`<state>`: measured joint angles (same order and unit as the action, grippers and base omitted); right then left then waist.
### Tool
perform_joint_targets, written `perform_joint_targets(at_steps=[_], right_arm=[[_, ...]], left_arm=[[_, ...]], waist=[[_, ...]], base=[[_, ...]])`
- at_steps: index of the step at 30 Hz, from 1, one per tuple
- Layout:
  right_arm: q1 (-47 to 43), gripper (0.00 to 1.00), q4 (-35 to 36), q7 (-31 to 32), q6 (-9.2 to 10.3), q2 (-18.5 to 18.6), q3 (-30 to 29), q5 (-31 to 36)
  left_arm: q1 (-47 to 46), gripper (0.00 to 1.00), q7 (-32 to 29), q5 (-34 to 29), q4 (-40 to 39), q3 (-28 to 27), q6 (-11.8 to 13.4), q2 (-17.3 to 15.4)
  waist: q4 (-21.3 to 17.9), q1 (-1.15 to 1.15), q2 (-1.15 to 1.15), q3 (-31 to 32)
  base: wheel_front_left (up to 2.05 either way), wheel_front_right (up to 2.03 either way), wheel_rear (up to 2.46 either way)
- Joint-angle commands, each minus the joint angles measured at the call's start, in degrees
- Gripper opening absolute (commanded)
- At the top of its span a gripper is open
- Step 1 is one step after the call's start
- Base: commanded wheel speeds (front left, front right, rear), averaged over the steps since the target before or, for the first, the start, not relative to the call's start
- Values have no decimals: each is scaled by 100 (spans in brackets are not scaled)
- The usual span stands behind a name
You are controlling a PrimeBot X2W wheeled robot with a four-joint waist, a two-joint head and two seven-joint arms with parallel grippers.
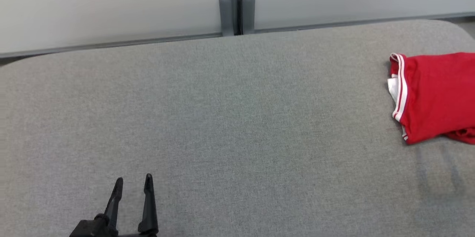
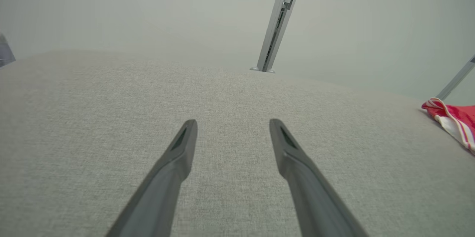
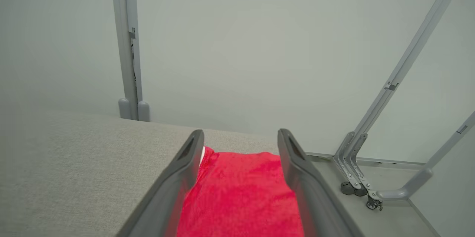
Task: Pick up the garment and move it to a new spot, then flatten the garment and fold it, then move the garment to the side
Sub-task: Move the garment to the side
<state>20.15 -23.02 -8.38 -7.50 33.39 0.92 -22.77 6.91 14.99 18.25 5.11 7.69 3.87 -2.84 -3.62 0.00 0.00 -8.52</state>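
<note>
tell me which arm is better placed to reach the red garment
Right: the right end effector hangs open over the red garment. The left end effector sits far off across the grey surface.

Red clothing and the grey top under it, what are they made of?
The red garment looks like soft matte knit cloth: it folds and creases. The grey surface looks like matte woven fabric, judging by its fine speckled weave; what lies underneath is hidden.
</note>
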Motion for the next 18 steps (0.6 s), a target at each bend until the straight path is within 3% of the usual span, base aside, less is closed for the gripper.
perform_joint_targets(at_steps=[1, 11, 14, 18], right_arm=[[-399, 100, 95, -218, 1, -277, -94, 231], [-2418, 100, 1016, -691, 1, -2350, -718, 1715], [-2798, 100, 1221, -688, 1, -2705, -720, 1883], [-3007, 100, 1302, -690, 1, -2880, -608, 1971]], left_arm=[[153, 100, 25, 103, 27, -82, 66, -16], [690, 100, 25, -28, 339, -401, 171, -17], [737, 100, 25, -71, 437, -464, 176, -15], [768, 100, 25, -97, 589, -572, 168, -16]], waist=[[116, 0, 0, 480], [183, 0, 0, 1159], [167, 0, 0, 1237], [137, 0, 0, 1298]], base=[[0, 0, 0], [0, 0, 0], [0, 0, 0], [0, 0, 0]])
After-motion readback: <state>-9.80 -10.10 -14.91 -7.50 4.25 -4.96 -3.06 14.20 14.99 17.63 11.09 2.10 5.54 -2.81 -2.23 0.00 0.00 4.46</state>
